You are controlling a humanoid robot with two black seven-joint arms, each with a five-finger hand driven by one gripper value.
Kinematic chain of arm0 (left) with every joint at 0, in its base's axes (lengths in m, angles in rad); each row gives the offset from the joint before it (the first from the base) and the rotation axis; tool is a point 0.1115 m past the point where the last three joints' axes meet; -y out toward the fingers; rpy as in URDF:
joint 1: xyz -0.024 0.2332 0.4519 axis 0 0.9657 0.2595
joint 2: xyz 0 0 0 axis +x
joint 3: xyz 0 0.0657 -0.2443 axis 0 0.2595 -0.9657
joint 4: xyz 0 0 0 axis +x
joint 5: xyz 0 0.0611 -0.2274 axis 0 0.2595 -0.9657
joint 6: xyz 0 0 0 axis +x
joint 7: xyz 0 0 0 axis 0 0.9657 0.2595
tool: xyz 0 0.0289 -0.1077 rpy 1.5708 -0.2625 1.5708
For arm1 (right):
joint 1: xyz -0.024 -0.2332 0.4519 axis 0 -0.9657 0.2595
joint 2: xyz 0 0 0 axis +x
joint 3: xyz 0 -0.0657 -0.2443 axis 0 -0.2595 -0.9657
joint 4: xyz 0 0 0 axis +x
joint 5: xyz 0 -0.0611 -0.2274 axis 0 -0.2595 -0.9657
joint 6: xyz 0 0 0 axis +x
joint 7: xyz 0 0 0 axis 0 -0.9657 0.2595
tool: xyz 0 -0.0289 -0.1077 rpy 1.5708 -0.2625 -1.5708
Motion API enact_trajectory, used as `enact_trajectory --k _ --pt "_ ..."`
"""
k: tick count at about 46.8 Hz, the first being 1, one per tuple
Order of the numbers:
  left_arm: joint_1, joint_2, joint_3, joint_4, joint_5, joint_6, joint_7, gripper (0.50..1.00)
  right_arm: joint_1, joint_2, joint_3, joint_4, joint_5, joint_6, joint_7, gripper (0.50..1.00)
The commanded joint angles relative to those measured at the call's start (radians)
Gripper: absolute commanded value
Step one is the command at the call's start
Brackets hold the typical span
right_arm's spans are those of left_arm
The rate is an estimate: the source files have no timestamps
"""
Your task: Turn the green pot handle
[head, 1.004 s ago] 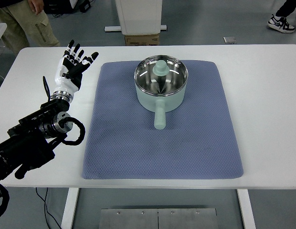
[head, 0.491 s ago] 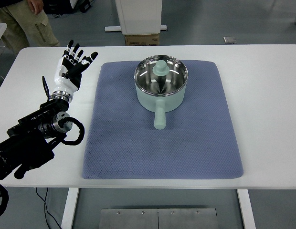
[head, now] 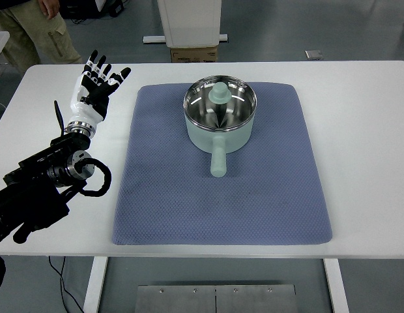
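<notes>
Sitting toward the far middle of a blue-grey quilted fabric mat, a pale green metal pot with a shiny steel interior; mat spread flat over the centre of the white tabletop; pot's straight pale green handle pointing toward the near edge, resting just above the mat; round green knob visible at the pot's far rim, seemingly of a lid, though hard to tell how it sits. Reaching in from the left, the black left arm over the bare tabletop, well apart from the pot and left of the mat; white-and-black left hand raised near the far left corner, fingers spread wide and holding nothing. Standing beyond the far left edge, a person in khaki trousers, only partly in view; beyond the far middle edge, a white pedestal base with a brown cardboard box in front of it.
</notes>
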Motion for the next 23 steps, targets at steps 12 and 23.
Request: enact_trajectory --k 12,23 --pt "-0.008 0.030 0.000 -0.025 0.027 -0.002 0.000 1.000 0.000 0.000 0.000 0.000 0.000 0.000 0.000 1.000" --pt "-0.012 0.051 -0.002 -0.056 0.061 -0.003 0.000 1.000 0.000 0.000 0.000 0.000 0.000 0.000 0.000 1.000"
